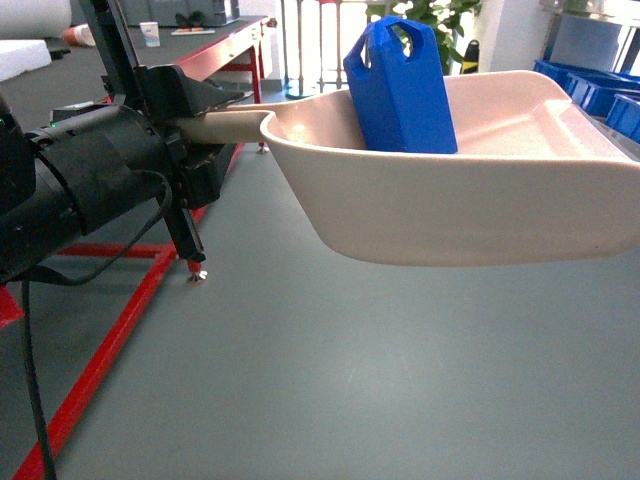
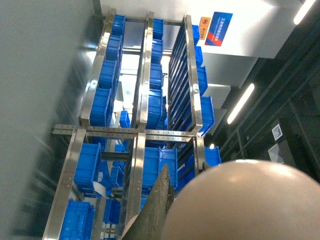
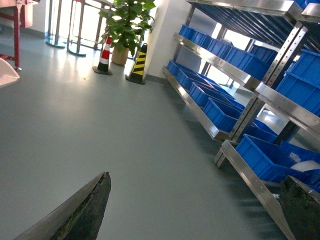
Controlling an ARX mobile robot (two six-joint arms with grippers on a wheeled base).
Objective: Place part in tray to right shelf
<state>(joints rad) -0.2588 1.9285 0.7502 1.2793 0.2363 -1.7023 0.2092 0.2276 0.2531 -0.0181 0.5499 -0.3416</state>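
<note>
Overhead in the left wrist view, steel shelving [image 2: 142, 132] packed with blue crates [image 2: 87, 167] fills the scene, and the same racks [image 3: 235, 120] line the grey floor [image 1: 330, 380] beside a potted plant [image 3: 127, 25]. Smaller, the tray [image 1: 470, 215] hangs above that floor, its handle pinched by the left end effector [image 1: 195, 130]. Inside stands the part [image 1: 400, 85], leaning slightly. Right end effector [image 3: 195, 205] fingers spread, empty.

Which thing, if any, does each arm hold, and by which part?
The left gripper holds the beige tray by the end of its long handle; the blue part rides inside. The right gripper is open and holds nothing.
</note>
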